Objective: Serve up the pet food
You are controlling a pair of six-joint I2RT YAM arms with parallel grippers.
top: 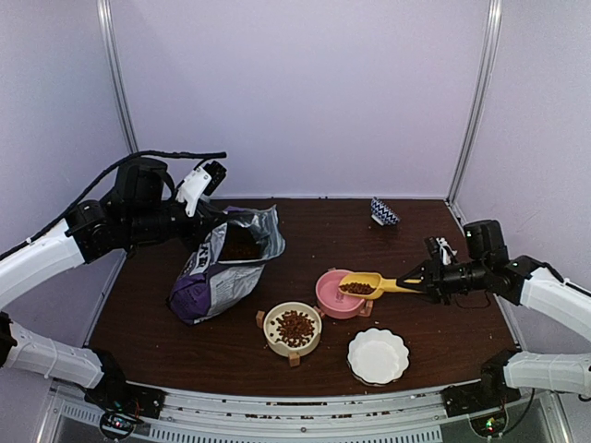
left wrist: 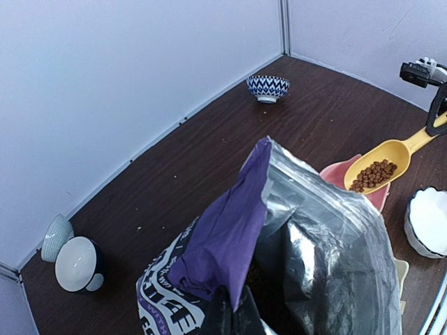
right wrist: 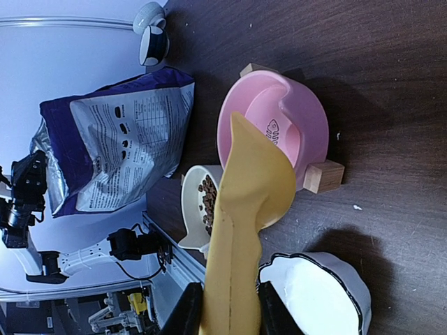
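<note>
1. The pet food (left wrist: 372, 174) I carry is a small loose heap in the head of the yellow scoop (top: 369, 282). A second heap sits in the cream bowl (top: 294, 328), and more shows dark inside the open purple bag (top: 222, 263).
2. My right end effector (right wrist: 229, 310) is clamped on the scoop's handle, one finger on each side. The scoop head hangs over the pink bowl (right wrist: 300, 118), which looks empty.
3. My left end effector (top: 205, 220) is at the bag's mouth. It is closed on the rim.
4. Handling, as I judge it: the pellets are dry, hard and light, and they roll freely. Do not pinch them; move them only in the scoop, held by the handle and kept level.
5. A slow tilt should pour them; a jerk would scatter them across the table (top: 434, 341).
6. The white scalloped bowl (top: 378, 355) stands empty near the pink one.
</note>
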